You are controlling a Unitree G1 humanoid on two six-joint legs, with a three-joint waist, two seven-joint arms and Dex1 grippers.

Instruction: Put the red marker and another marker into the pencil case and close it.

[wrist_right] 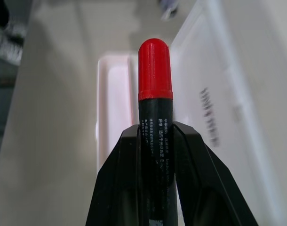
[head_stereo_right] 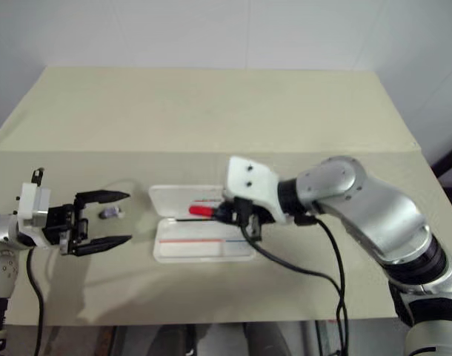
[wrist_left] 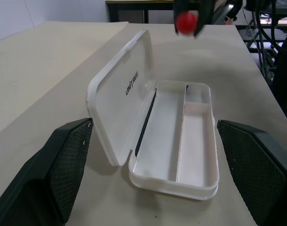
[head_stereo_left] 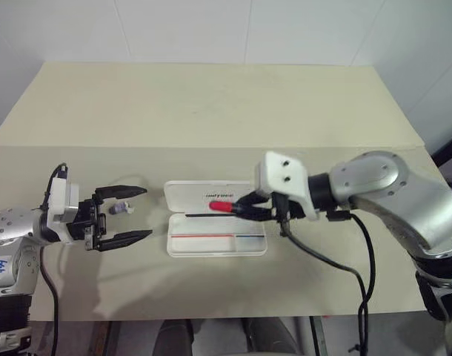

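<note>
**Red marker held over open case, right arm**

Right gripper [head_stereo_left: 244, 208] pinches the red marker [head_stereo_left: 221, 206] by its black barrel; the red cap sticks out leftward past the fingertips. Marker's long axis runs left–right, roughly parallel to the long side of the case [head_stereo_left: 216, 242], and it hangs above the hinge line, between the raised lid and the tray. The tray lies just nearer than the marker, so judged next move: shift slightly nearer and lower, keeping the axis along the tray.

Left gripper [head_stereo_left: 124, 215] is spread wide, empty, pointing right at the case's left end. A small purple-and-white object lies on the tabletop [head_stereo_left: 211, 111] between its fingers, nearer the left arm.
</note>
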